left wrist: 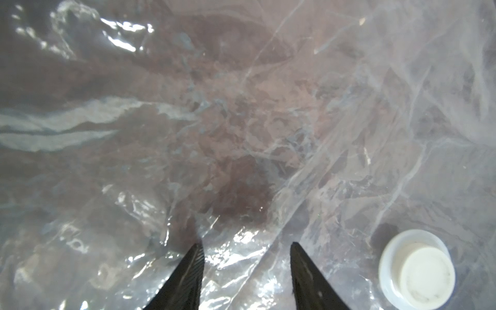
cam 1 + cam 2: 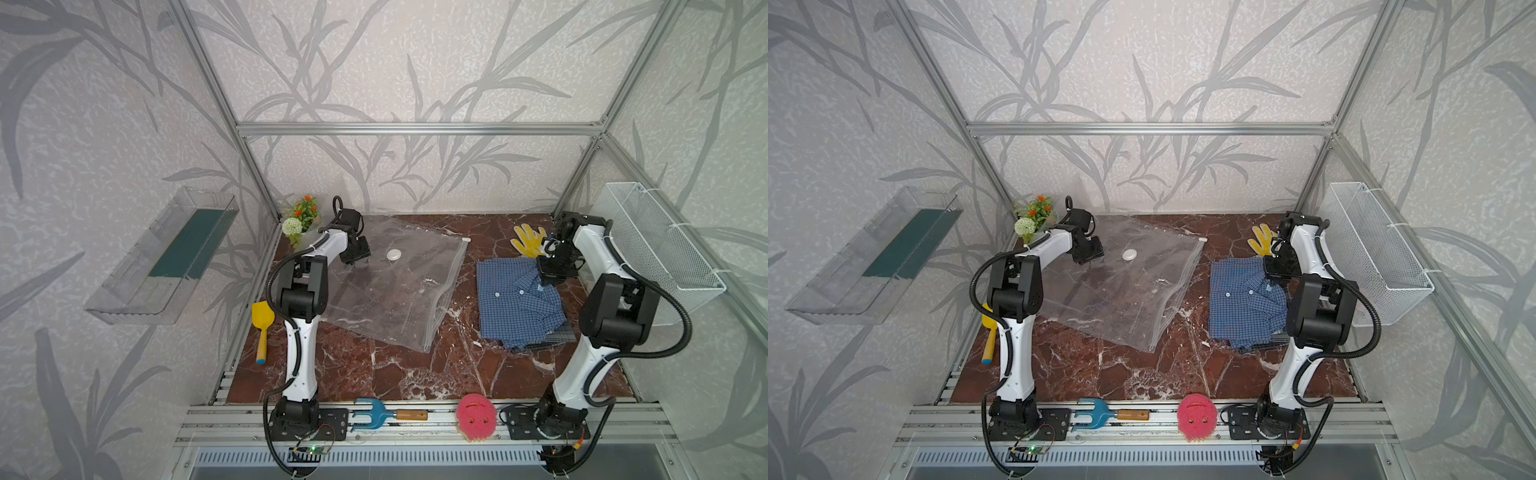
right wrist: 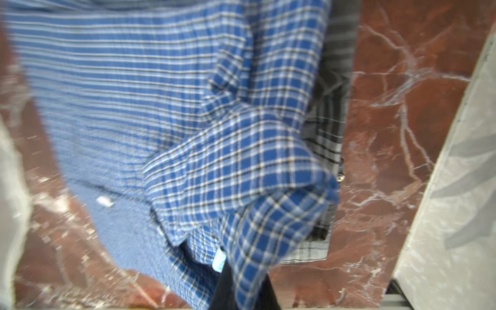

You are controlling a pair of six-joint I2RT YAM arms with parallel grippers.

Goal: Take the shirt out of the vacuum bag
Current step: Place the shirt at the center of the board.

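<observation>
Top views. The vacuum bag [image 2: 395, 291] lies flat on the red marble desk [image 2: 374, 374], left of centre, and the marble shows through the plastic. Its white valve disc [image 2: 394, 254] faces up. The slider clip [image 2: 466, 240] sits at the far corner of the zip edge. The blue checked shirt [image 2: 515, 307] lies outside the bag, on the desk to the right of the zip edge and apart from it. The left jaws hang over the bag's far-left part, near the valve. The right jaws are at the shirt's far-right corner, by the collar. A yellow glove [image 2: 530, 241] lies just behind the shirt.

Left wrist. The two dark fingers [image 1: 185, 276] stand apart with only crinkled bag film below them. The valve disc is off to one side.

Right wrist. The right jaws are clamped on a fold of the shirt, and the cloth drapes away from them. A grey checked cloth [image 3: 331, 128] lies under the shirt's edge. The picture is partly blurred.
</observation>
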